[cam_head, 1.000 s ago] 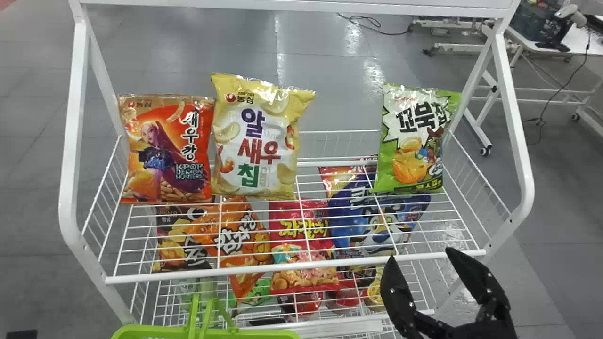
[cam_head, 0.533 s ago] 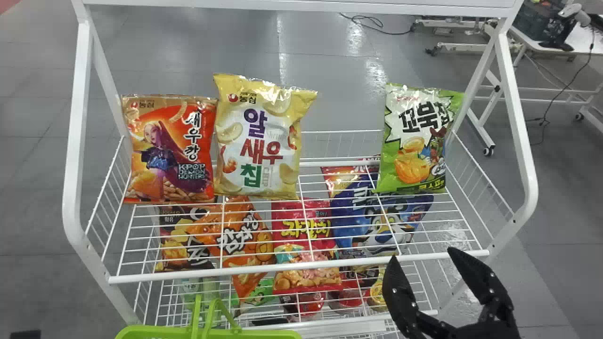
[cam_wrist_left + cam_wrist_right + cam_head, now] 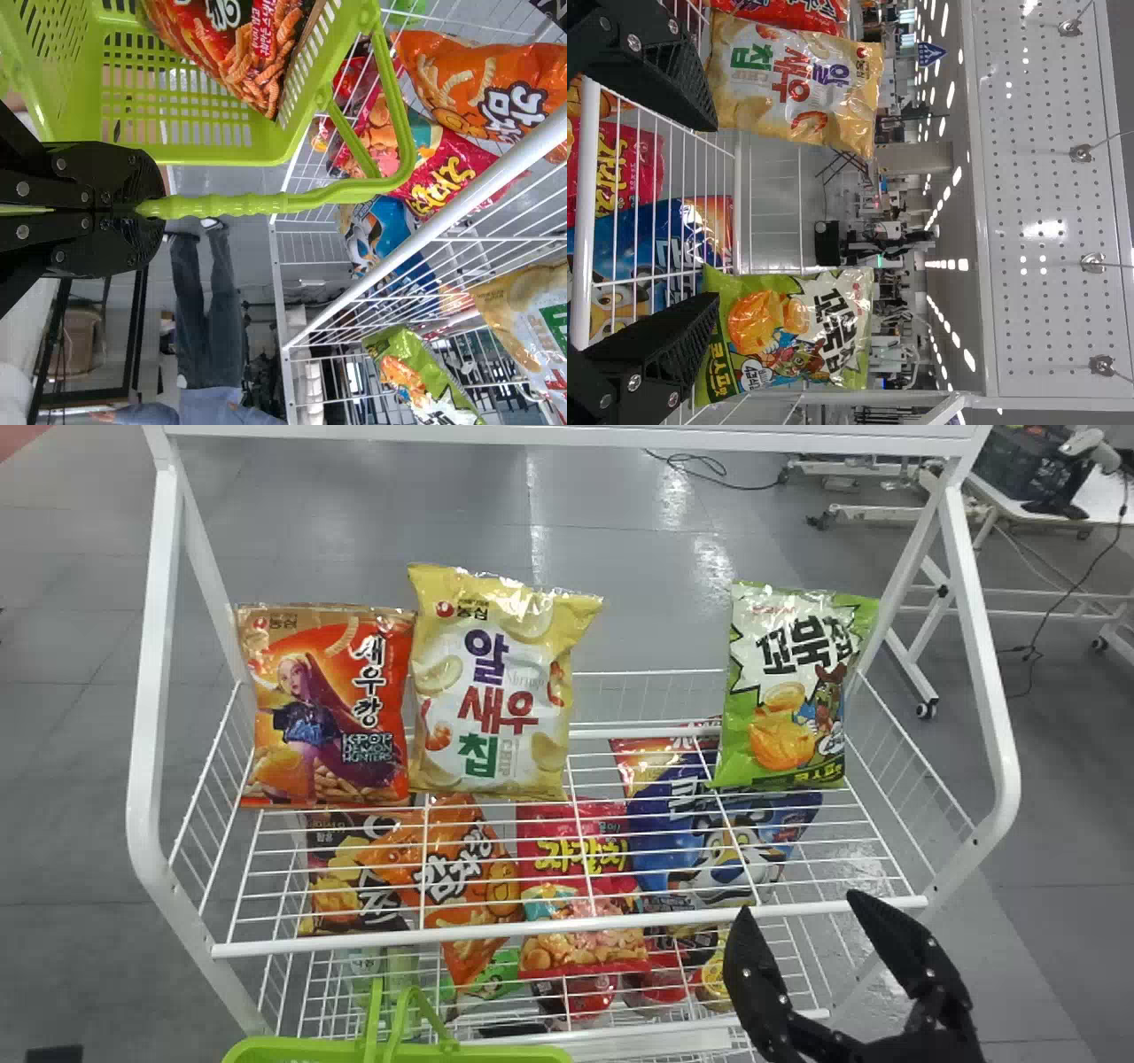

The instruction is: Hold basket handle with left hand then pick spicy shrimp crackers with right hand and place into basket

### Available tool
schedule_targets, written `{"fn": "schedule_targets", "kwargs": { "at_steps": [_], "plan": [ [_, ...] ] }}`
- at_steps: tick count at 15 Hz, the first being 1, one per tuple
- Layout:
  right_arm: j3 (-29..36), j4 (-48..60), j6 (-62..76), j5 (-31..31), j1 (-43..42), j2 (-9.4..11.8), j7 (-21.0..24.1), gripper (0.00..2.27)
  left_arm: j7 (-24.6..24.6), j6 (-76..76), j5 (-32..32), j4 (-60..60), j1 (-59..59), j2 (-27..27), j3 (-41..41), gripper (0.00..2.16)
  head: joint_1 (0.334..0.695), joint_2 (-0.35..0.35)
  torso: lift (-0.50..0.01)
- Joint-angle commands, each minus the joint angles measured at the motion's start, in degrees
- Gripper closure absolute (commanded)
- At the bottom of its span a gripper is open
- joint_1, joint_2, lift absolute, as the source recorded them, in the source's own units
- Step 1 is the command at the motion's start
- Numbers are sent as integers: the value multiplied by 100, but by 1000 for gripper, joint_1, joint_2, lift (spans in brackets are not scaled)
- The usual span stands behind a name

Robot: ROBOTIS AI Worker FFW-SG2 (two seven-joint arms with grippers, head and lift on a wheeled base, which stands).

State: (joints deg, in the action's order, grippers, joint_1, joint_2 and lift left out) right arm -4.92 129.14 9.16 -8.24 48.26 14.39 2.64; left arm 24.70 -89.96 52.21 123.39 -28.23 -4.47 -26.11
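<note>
the spicy shrimp crackers are in the green basket. the left gripper is closed on the basket handle. the right gripper is wide, holding nothing, near the white wire rack. up there stand orange shrimp crackers, yellow shrimp chips beside them, and green turtle chips apart.

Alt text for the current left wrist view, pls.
Left gripper closed on the handle of a light green basket that holds a red snack bag. Beyond it, a white wire rack holds more snack bags, among them orange, blue and green ones.
</note>
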Motion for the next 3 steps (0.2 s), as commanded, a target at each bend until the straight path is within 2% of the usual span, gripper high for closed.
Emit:
{"fn": "schedule_targets", "kwargs": {
  "at_steps": [1, 3],
  "plan": [
    [0, -11, 2, -11, -19, 12, 0, 147, 0, -7, 0, 9, 2, 8, -8, 1889, 695, -98, -37],
    [0, -11, 2, -20, -28, 12, 0, 147, 0, -7, 0, 1, -7, 16, -17, 1889, 695, -97, -37]
  ]
}}
